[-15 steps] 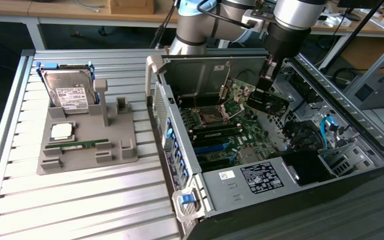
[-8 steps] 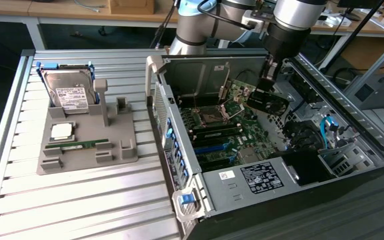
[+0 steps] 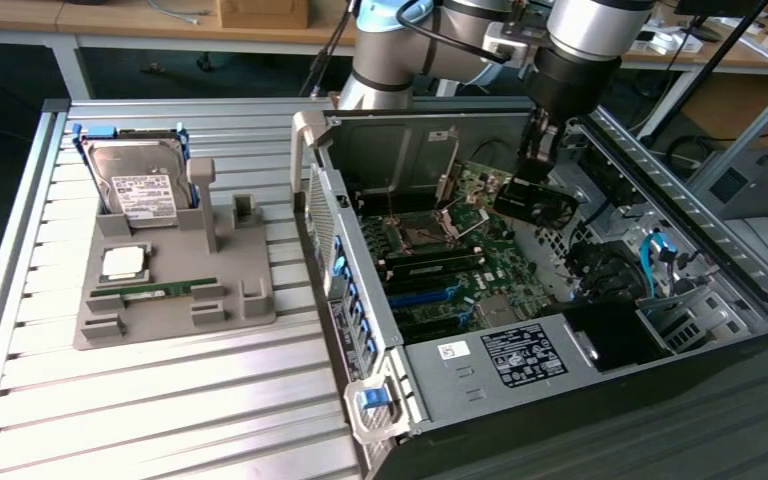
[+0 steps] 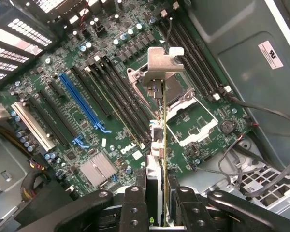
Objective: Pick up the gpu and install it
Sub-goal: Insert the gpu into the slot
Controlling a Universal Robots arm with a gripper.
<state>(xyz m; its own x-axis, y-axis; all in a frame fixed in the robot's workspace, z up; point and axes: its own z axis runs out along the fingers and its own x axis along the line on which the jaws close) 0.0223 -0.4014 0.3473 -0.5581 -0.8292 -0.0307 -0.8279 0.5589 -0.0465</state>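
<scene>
We've got the gpu (image 4: 163, 130) edge-on, its silver bracket (image 4: 165, 60) leading, with the hand (image 4: 159, 195) clamped on it. It hangs just above the motherboard (image 4: 193, 116) inside the open case (image 3: 398, 150), upper right of the exterior view.

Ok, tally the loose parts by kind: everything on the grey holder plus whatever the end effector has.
hard drive: 1
processor chip: 1
memory stick: 1
gpu, gripped by the end effector: 1
Total: 4
</scene>
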